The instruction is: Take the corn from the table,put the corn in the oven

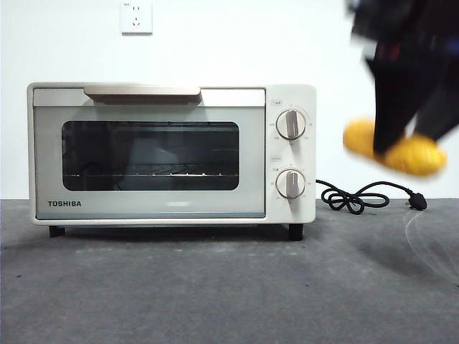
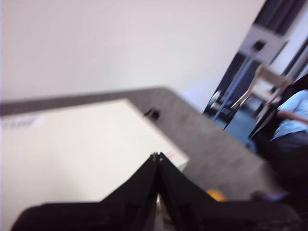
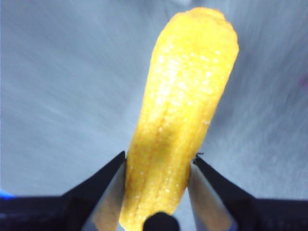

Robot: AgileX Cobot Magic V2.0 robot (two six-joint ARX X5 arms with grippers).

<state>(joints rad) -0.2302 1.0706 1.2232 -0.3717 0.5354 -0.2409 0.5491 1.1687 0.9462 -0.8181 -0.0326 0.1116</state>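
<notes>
The yellow corn [image 1: 410,153] hangs in the air to the right of the oven [image 1: 172,154], well above the table [image 1: 215,287]. My right gripper [image 1: 401,140] is shut on the corn, one jaw on each side of the cob [image 3: 185,110]. The oven's dark glass door is closed, its beige handle [image 1: 142,92] along the top. My left gripper [image 2: 157,156] is shut on nothing and hovers above the oven's cream top [image 2: 82,154]. A small bit of yellow [image 2: 216,194] shows past the left jaws in the blurred left wrist view.
The oven's black cord [image 1: 366,197] lies coiled on the table to its right, below the held corn. Two round knobs [image 1: 291,124] sit on the oven's right panel. A white wall with a socket [image 1: 136,18] stands behind.
</notes>
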